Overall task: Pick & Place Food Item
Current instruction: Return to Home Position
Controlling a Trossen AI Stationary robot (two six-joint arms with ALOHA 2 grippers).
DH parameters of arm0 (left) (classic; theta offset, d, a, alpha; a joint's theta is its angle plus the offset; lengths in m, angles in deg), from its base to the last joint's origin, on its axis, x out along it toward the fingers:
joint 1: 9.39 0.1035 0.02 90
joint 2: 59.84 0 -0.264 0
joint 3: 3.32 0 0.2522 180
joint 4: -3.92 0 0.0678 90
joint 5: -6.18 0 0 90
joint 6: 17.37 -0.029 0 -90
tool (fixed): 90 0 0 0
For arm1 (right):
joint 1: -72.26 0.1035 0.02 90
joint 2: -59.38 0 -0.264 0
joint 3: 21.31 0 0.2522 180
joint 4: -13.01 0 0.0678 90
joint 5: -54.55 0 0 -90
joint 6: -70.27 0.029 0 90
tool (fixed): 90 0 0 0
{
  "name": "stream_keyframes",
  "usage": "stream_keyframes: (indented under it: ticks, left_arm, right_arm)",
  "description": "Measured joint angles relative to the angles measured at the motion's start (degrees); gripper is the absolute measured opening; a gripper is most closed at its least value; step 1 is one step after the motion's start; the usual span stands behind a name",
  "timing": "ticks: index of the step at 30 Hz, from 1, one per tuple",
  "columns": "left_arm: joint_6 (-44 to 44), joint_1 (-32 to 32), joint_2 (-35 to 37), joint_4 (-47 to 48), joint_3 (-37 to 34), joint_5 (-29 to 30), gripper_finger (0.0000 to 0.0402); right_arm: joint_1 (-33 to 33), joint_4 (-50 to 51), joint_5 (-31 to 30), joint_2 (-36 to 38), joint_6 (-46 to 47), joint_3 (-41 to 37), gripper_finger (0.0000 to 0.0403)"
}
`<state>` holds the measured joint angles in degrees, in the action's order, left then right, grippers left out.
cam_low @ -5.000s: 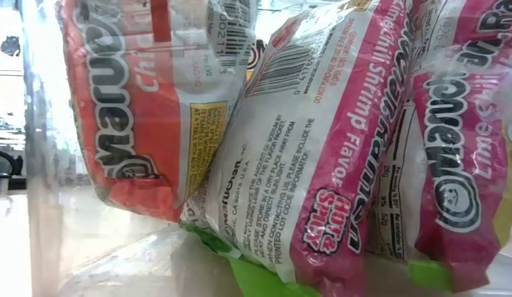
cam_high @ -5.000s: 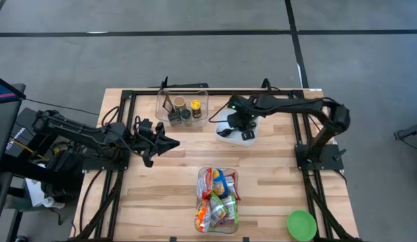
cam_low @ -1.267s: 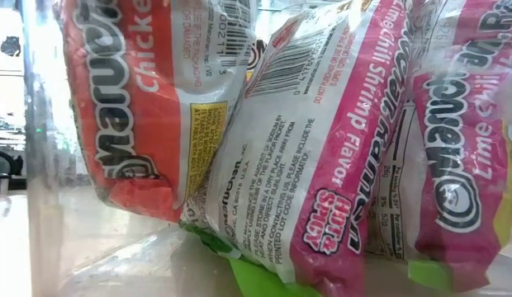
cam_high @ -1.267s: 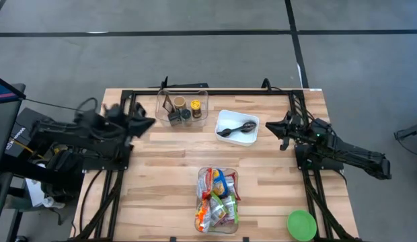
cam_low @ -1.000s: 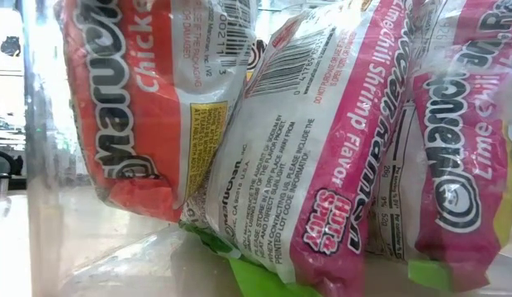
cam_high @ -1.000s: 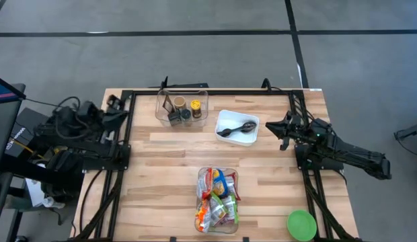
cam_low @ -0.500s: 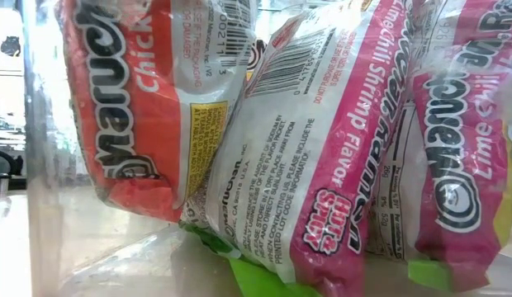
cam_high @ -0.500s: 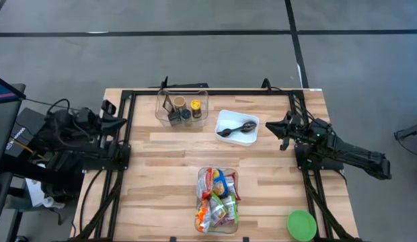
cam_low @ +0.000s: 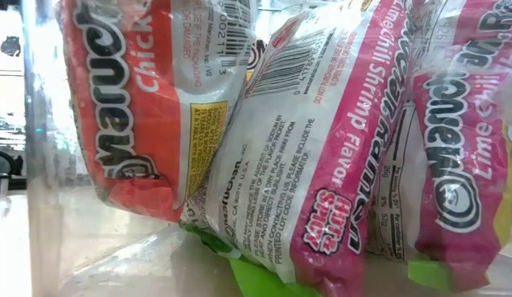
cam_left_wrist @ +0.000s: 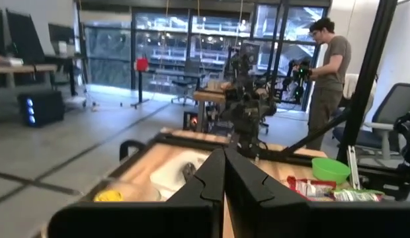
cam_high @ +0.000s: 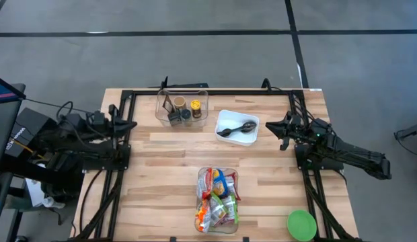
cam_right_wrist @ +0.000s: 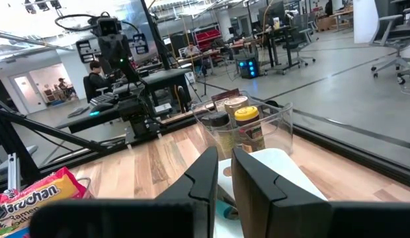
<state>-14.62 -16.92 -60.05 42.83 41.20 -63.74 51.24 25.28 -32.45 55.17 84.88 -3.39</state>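
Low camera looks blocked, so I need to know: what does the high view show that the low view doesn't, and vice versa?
Only the high view shows the whole table: the left gripper at its left edge, the right gripper beside the white bin holding black spoons, the jar bin with jars, and a green bowl. Only the low view shows the print on an orange pack marked chicken and pink packs marked lime chili shrimp, close behind a clear wall. Both show the noodle packs in the noodle bin.
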Motion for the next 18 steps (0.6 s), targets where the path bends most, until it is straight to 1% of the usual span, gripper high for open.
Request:
stream_keyframes:
  ticks: [4, 13, 18]
  left_arm:
    - [3.03, 0.0, -0.02, -3.32, -4.68, -0.04, 0.0]
    - [3.97, 0.0, -0.04, -23.37, -18.52, -0.13, 0.0]
    - [5.09, 0.0, -0.04, -30.9, -25.1, -0.15, 0.0]
  right_arm:
    - [0.0, 0.0, 0.0, 0.0, 0.0, 0.0, 0.004]
    - [0.0, 0.0, 0.0, 0.0, 0.0, 0.0, 0.004]
    - [0.0, 0.0, 0.0, 0.0, 0.0, 0.0, 0.004]
